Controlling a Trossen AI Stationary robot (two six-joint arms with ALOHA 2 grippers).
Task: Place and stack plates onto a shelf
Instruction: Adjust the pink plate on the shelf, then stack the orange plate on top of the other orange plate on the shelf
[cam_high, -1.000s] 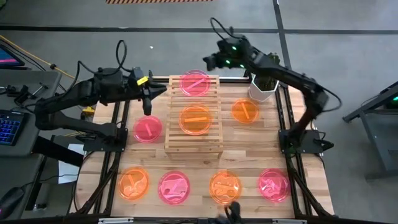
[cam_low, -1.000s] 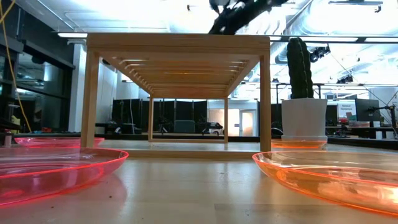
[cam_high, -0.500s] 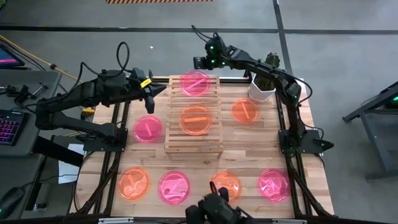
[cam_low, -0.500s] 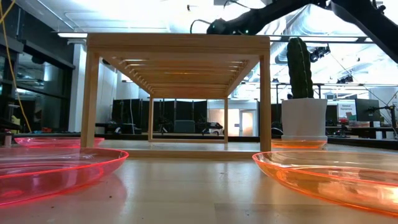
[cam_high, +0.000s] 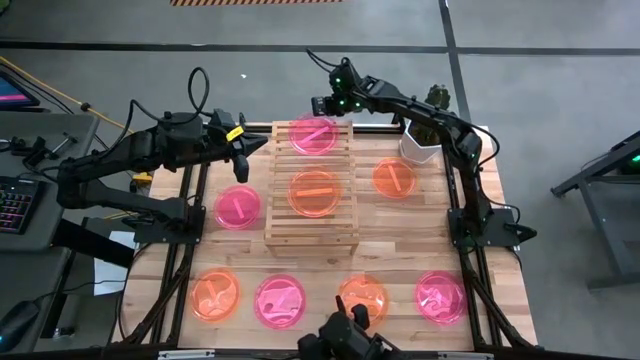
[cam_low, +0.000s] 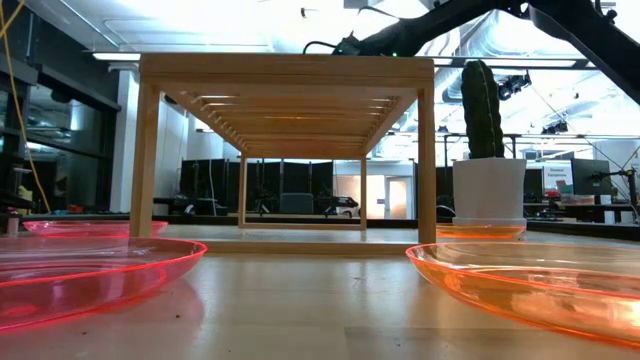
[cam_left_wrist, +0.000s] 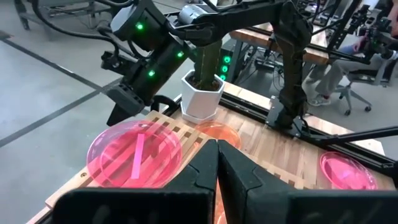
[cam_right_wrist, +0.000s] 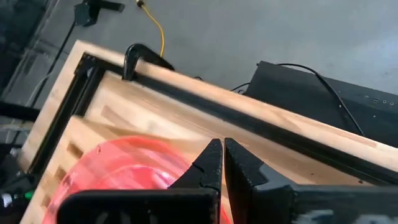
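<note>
1. Resting on the low slatted light-wood shelf (cam_high: 311, 184): two translucent plastic plates, pink (cam_high: 314, 133) beneath the shut, empty right gripper (cam_high: 322, 103), orange (cam_high: 314, 191) nearer
2. Remaining on the tabletop: six plates; left gripper (cam_high: 240, 152) shut, empty, beside the shelf

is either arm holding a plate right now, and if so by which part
Nothing is held. The left end effector and the right end effector are both shut with nothing between their fingers. The right one hangs by the pink plate on the shelf.
</note>
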